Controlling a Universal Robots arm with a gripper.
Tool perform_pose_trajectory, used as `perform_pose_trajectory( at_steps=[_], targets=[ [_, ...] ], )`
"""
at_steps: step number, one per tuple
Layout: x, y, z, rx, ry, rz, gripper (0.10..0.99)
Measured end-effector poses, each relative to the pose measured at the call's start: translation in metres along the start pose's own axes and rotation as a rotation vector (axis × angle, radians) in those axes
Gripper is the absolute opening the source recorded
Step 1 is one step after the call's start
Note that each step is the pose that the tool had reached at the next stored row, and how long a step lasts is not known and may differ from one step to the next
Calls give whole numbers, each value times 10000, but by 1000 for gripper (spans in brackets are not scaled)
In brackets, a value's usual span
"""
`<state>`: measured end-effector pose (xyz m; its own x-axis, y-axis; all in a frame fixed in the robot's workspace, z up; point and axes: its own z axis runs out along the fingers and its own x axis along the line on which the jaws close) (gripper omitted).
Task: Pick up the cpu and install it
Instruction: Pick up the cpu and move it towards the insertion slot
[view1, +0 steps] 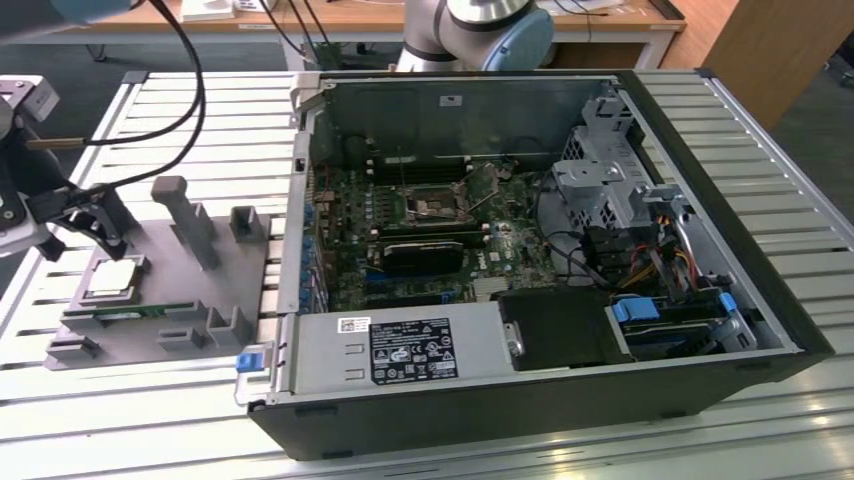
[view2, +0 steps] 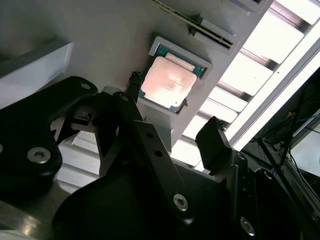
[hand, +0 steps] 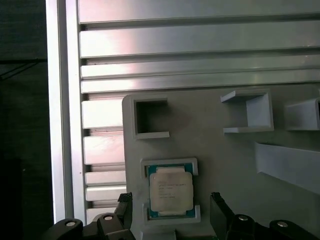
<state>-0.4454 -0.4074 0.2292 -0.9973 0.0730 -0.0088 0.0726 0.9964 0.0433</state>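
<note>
Gripper (hand: 170, 199), fingers spread apart, hangs over the cpu (hand: 170, 189), which lies in a grey holder's (hand: 225, 165) square recess.

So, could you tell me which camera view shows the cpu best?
The first wrist view: the cpu is seen square-on from above, its metal top sitting in a pocket of the grey holder. The second wrist view shows it obliquely with glare; the exterior view shows it small, at the exterior view's left.
</note>
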Motion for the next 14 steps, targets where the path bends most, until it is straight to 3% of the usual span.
perform_pose_trajectory(
  at_steps=[14],
  targets=[
    [1,-3,65,1,0,0,718]
  ],
)
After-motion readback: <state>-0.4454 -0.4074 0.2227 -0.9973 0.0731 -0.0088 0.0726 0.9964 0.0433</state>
